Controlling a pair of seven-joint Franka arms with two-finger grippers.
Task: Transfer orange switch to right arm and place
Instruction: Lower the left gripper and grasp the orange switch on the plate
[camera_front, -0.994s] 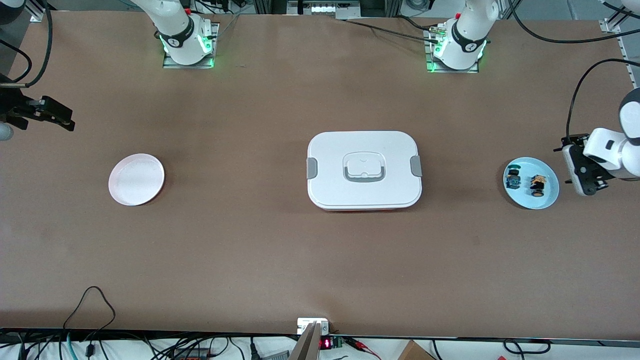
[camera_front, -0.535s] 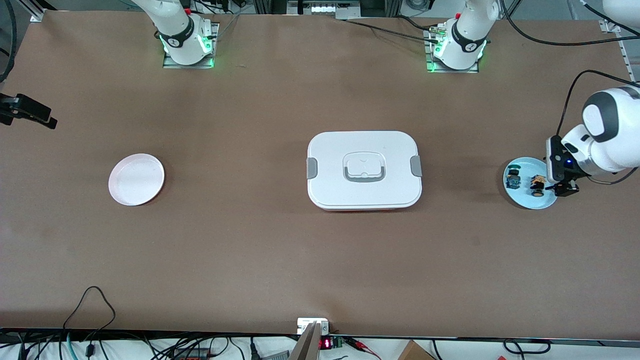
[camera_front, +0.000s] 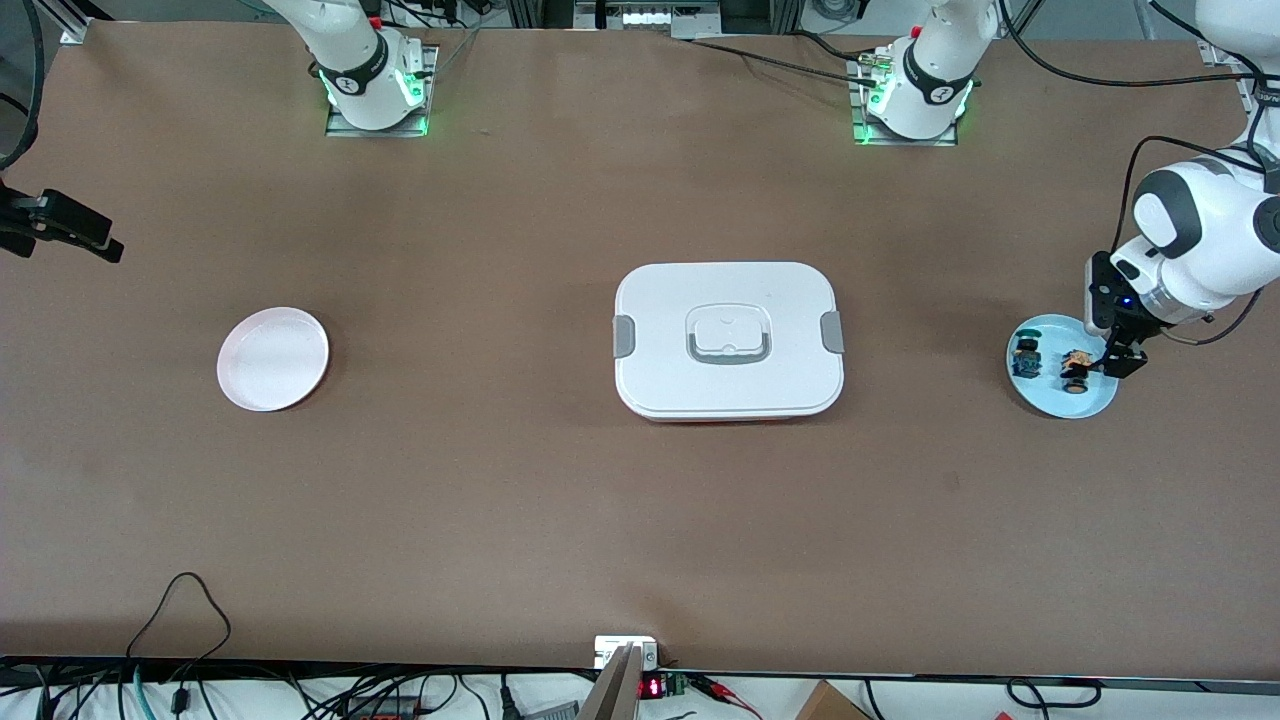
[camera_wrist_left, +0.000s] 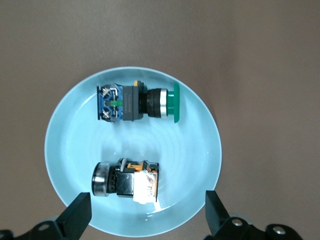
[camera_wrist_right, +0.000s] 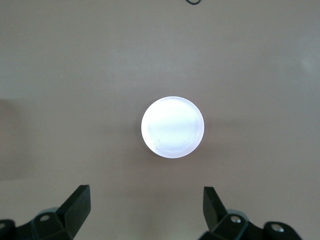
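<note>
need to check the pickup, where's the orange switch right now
The orange switch lies on the blue plate at the left arm's end of the table, beside the green-capped switch, under the open left gripper.

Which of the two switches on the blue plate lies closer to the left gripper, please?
The orange switch, with orange on its body; the green-capped switch lies farther from the open left gripper.

Orange switch (camera_front: 1075, 369) (camera_wrist_left: 126, 179) — on its side, on blue plate (camera_front: 1041, 397) (camera_wrist_left: 200, 165).

A brown table (camera_front: 500, 500) with black cables (camera_front: 180, 610) along its edge.
</note>
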